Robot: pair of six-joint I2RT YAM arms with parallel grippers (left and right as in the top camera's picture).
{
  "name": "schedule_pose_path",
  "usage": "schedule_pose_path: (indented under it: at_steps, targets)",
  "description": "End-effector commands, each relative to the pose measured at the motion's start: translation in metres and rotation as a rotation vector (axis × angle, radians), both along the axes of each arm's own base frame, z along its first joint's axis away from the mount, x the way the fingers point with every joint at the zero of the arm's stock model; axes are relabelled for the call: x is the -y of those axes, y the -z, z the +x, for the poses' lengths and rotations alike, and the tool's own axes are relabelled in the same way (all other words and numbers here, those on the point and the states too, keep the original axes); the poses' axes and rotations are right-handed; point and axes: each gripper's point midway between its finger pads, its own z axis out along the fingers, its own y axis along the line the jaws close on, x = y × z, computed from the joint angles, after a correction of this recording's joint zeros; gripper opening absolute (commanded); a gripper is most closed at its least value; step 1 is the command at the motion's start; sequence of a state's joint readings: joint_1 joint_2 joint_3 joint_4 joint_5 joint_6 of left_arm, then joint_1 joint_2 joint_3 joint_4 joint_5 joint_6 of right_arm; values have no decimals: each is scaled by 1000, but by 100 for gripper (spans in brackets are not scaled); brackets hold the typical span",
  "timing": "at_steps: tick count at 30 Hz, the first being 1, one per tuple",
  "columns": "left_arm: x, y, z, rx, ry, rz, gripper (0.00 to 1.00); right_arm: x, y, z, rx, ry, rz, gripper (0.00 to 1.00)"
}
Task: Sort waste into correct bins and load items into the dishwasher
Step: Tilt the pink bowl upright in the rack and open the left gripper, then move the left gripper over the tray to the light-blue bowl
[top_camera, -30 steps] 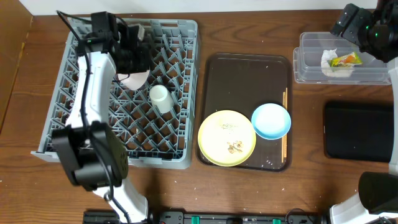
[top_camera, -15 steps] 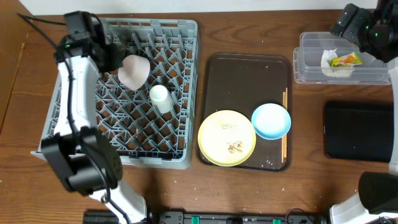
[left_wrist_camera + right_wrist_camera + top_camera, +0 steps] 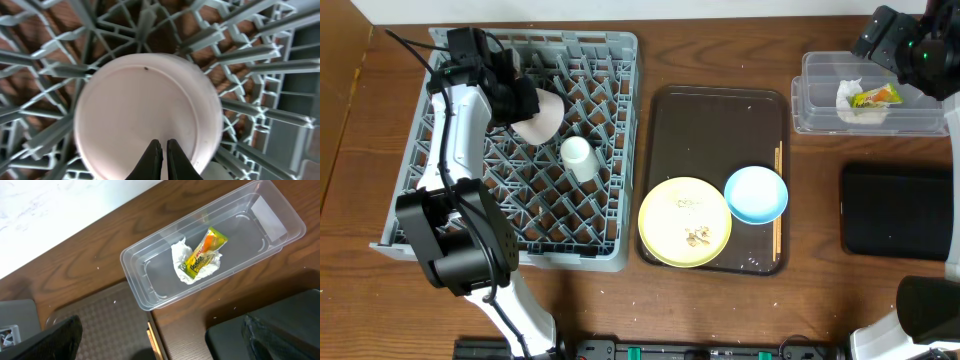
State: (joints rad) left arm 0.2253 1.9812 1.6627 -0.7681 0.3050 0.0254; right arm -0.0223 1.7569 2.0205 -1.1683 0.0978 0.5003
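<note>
The pale pink bowl lies upside down in the grey dish rack, beside the white cup. My left gripper is shut and empty, right over the bowl's underside. The yellow plate with crumbs, the light blue bowl and the chopsticks lie on the brown tray. The tissue and wrapper lie in the clear tub. My right gripper is open and empty, high above the tub.
The dark brown serving tray sits between the rack and the bins. The flat black tray lies at the right, in front of the clear tub. The rack's pegs surround the pink bowl.
My left gripper pulled away to the left, leaving the pink bowl in the rack, then came back to the bowl. The right arm has not moved.
</note>
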Motion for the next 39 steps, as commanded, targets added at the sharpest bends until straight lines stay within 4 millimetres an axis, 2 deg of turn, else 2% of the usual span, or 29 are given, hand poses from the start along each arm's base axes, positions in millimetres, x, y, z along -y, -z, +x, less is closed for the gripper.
schedule_pose_path:
  at_steps: [1, 6, 10, 16, 19, 22, 25, 26, 27, 28, 29, 31, 32, 36, 37, 39]
  targets:
    - [17, 4, -1, -10, 28, -91, 8, 2, -2, 0, 5, 4, -2, 99]
    - [27, 4, -7, -29, 47, -135, 8, 2, -2, 0, 5, 4, -2, 99]
    - [43, 5, -13, -60, 77, -164, 8, 2, -2, 0, 5, 4, -2, 99]
    - [73, 15, -24, -100, 172, -156, 8, 2, -2, 0, 5, 4, -2, 99]
    - [76, 13, -25, -96, 199, -117, 8, 2, -2, 0, 5, 4, -2, 99]
    - [75, -7, -21, -46, 200, -102, 8, 2, -2, 0, 5, 4, -2, 99]
    - [77, -44, -19, 37, 204, -86, 8, 2, -2, 0, 5, 4, -2, 99]
    - [79, -57, -20, 66, 212, -79, 15, 2, -2, 0, 5, 4, -2, 99]
    - [83, -69, -22, 94, 222, -74, 32, 2, -2, 0, 5, 4, -2, 99]
    - [89, -80, -24, 120, 235, -69, 39, 2, -2, 0, 5, 4, -2, 99]
    - [98, -92, -28, 145, 256, -66, 45, 2, -2, 0, 5, 4, -2, 99]
    - [120, -107, -35, 175, 310, -92, 69, 2, -2, 0, 5, 4, -2, 99]
    - [136, -113, -39, 189, 350, -126, 74, 2, -2, 0, 5, 4, -2, 99]
    - [207, -127, -61, 195, 536, -299, 74, 2, -2, 0, 5, 4, -2, 99]
    - [225, -124, -67, 181, 580, -319, 74, 2, -2, 0, 5, 4, -2, 99]
    - [251, -115, -79, 153, 653, -323, 66, 2, -2, 0, 5, 4, -2, 99]
